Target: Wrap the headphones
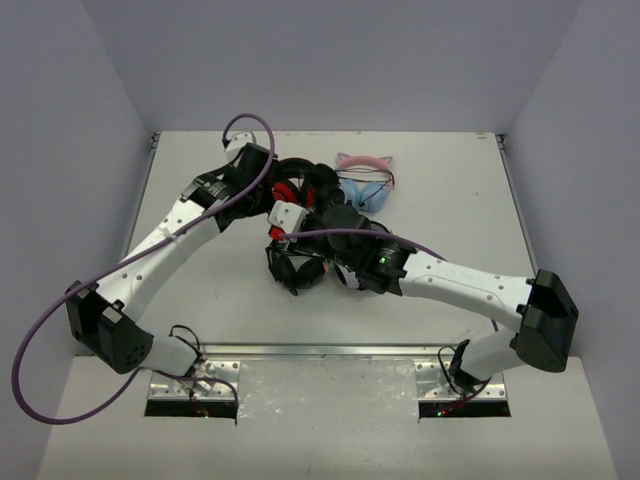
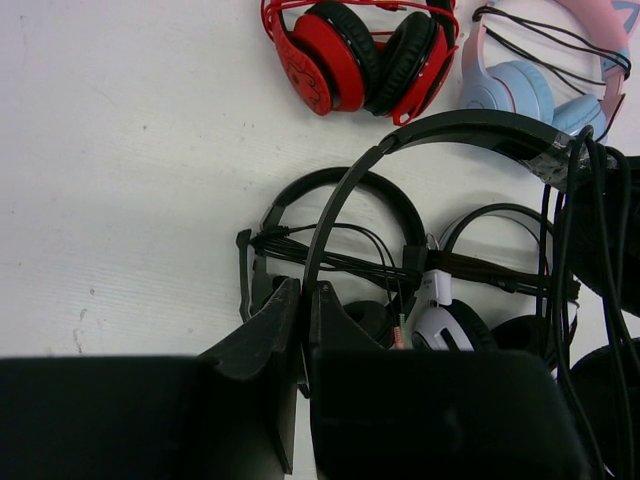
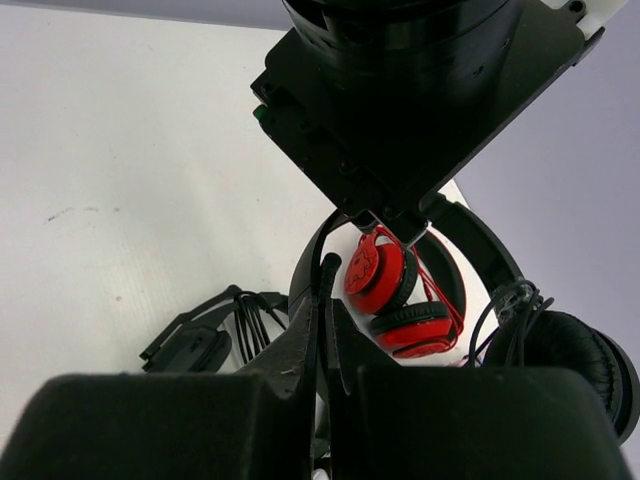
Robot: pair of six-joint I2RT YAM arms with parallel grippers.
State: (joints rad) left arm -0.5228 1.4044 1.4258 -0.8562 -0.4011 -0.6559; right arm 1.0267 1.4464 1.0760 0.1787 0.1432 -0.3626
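Observation:
The headphones (image 2: 450, 125), a black pair with a thin headband, hang above the table. My left gripper (image 2: 303, 290) is shut on the middle of that headband. Their thin black cable (image 2: 560, 250) loops around the band's far end near a round cup (image 3: 575, 370). My right gripper (image 3: 325, 305) is shut on the stiff end of the cable (image 3: 326, 268), which sticks up between its tips. In the top view both grippers meet over the pile, the left gripper (image 1: 288, 215) beside the headphones (image 1: 338, 218) and the right gripper (image 1: 345, 268) below them.
A red-and-black pair (image 2: 350, 55) lies beyond, with a pink-and-blue pair (image 2: 530, 85) to its right. On the table under the held band lie a black pair with cable bundled across it (image 2: 340, 180) and a white-cupped pair (image 2: 440, 320).

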